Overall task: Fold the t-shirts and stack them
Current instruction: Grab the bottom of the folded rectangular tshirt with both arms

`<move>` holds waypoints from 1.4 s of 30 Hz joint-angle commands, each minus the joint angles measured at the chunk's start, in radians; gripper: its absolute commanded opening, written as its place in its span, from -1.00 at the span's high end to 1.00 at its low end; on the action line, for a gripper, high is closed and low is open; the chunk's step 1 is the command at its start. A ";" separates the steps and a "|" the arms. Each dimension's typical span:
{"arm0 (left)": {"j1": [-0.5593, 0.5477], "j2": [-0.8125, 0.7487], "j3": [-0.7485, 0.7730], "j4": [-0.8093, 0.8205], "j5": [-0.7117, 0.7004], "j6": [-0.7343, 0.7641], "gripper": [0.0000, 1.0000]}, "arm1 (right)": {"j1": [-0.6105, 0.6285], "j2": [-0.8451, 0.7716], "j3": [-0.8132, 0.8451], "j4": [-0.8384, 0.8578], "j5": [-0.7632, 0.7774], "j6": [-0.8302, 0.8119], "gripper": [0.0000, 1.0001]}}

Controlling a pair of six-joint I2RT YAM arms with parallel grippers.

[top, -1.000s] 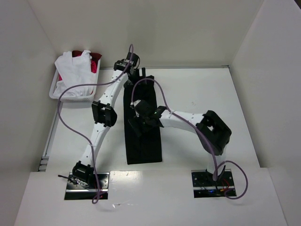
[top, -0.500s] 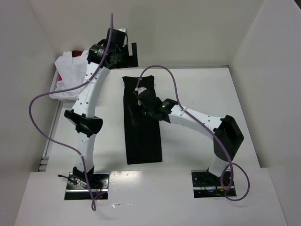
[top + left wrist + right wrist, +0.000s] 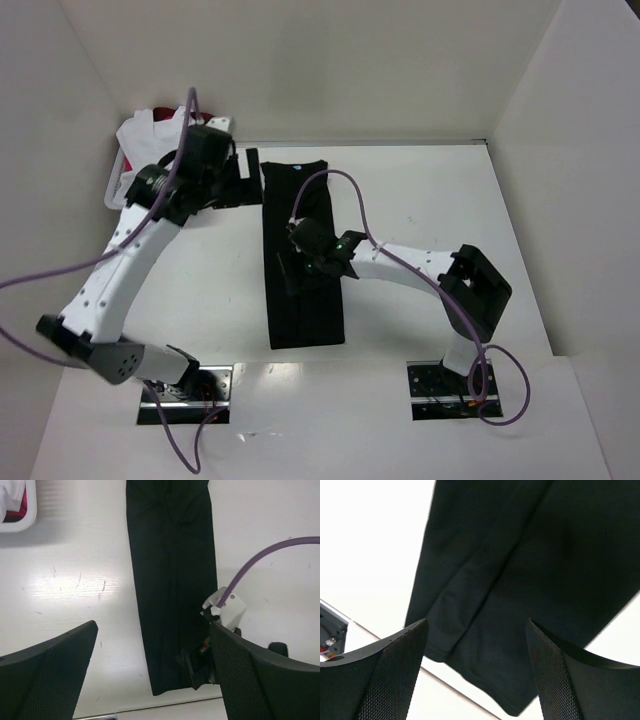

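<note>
We see the black shirt (image 3: 292,200) lying flat as a long narrow strip down the middle of the counter (image 3: 430,200). It runs from near the far edge to close by the near edge. In the left wrist view the black shirt (image 3: 170,555) shows soft creases along its length.

The left claw (image 3: 246,178) hangs above the counter near the far left corner, just beside the far end of the strip. Its fingers (image 3: 60,665) stand wide apart and grip nothing.

The right claw (image 3: 297,266) is over the middle of the strip. In its own camera the right claw (image 3: 476,622) is spread wide above the cloth and holds nothing. We cannot tell whether its fingertips touch the fabric.

A white basket (image 3: 113,192) sits in the far left corner. A white shirt (image 3: 148,135) is heaped in it, and a red shirt (image 3: 19,507) shows at its edge. A purple cable (image 3: 340,185) loops over the strip by the right arm.
</note>
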 commanded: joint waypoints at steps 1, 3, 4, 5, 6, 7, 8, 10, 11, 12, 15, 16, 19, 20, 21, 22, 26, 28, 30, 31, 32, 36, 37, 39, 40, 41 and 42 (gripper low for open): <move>0.003 -0.079 -0.138 0.119 0.015 -0.070 -1.00 | 0.053 0.029 0.031 0.041 0.011 0.044 -0.67; 0.003 -0.113 -0.232 0.151 0.015 -0.082 -1.00 | 0.072 0.051 0.045 0.041 0.031 0.067 -0.65; 0.003 -0.130 -0.261 0.160 0.015 -0.082 -1.00 | 0.084 0.060 0.058 0.029 0.031 0.076 -0.65; 0.019 -0.160 -0.287 0.179 0.015 -0.091 -1.00 | 0.084 0.077 0.058 0.029 0.031 0.076 -0.62; 0.031 -0.174 -0.310 0.179 0.024 -0.092 -1.00 | 0.096 0.077 0.068 0.018 0.042 0.091 -0.62; 0.043 -0.199 -0.353 0.194 0.024 -0.092 -1.00 | 0.107 0.091 0.068 0.009 0.053 0.107 -0.62; 0.043 -0.210 -0.371 0.203 0.024 -0.092 -1.00 | 0.107 0.109 0.084 0.009 0.063 0.116 -0.62; 0.053 -0.228 -0.396 0.216 0.033 -0.082 -1.00 | 0.132 0.132 0.108 -0.017 0.089 0.128 -0.62; 0.065 -0.242 -0.417 0.228 0.033 -0.082 -1.00 | 0.132 0.144 0.117 -0.038 0.100 0.139 -0.62; 0.075 -0.251 -0.442 0.246 0.054 -0.073 -1.00 | 0.151 0.214 0.186 -0.108 0.155 0.177 -0.54; 0.086 -0.262 -0.454 0.258 0.064 -0.064 -1.00 | 0.162 0.238 0.197 -0.121 0.189 0.193 -0.47; 0.095 -0.274 -0.465 0.259 0.064 -0.064 -1.00 | 0.172 0.253 0.209 -0.136 0.189 0.205 -0.44; 0.121 -0.286 -0.486 0.269 0.087 -0.044 -1.00 | 0.172 0.276 0.220 -0.163 0.223 0.219 -0.31; 0.122 -0.297 -0.487 0.269 0.087 -0.044 -1.00 | 0.172 0.285 0.220 -0.163 0.223 0.228 -0.28; 0.135 -0.297 -0.499 0.278 0.100 -0.044 -1.00 | 0.172 0.285 0.220 -0.163 0.234 0.228 -0.24; 0.149 -0.297 -0.499 0.278 0.100 -0.033 -1.00 | 0.172 0.295 0.220 -0.163 0.234 0.228 -0.21; 0.174 -0.325 -0.508 0.278 0.119 -0.024 -1.00 | 0.172 0.315 0.229 -0.210 0.244 0.237 0.00; 0.183 -0.325 -0.508 0.288 0.128 -0.015 -1.00 | 0.172 0.315 0.239 -0.219 0.272 0.237 0.06; 0.195 -0.334 -0.517 0.288 0.139 -0.015 -1.00 | 0.172 0.302 0.239 -0.242 0.289 0.246 0.06; 0.195 -0.334 -0.517 0.288 0.139 -0.015 -1.00 | 0.172 0.277 0.239 -0.253 0.289 0.246 0.06; 0.195 -0.334 -0.517 0.297 0.139 -0.015 -1.00 | 0.172 0.267 0.239 -0.253 0.304 0.246 0.06; 0.195 -0.325 -0.526 0.306 0.159 -0.015 -1.00 | 0.172 0.236 0.228 -0.288 0.313 0.256 -0.01; 0.195 -0.314 -0.526 0.306 0.159 -0.015 -1.00 | 0.172 0.226 0.219 -0.299 0.313 0.256 -0.04; 0.195 -0.314 -0.526 0.306 0.159 -0.006 -1.00 | 0.172 0.200 0.205 -0.299 0.323 0.256 -0.06; 0.195 -0.314 -0.526 0.306 0.159 -0.006 -1.00 | 0.172 0.187 0.196 -0.287 0.313 0.266 -0.06; 0.195 -0.305 -0.526 0.306 0.159 -0.006 -1.00 | 0.172 0.165 0.184 -0.273 0.313 0.266 -0.06; 0.195 -0.305 -0.526 0.306 0.168 -0.006 -1.00 | 0.172 0.155 0.183 -0.273 0.313 0.266 -0.06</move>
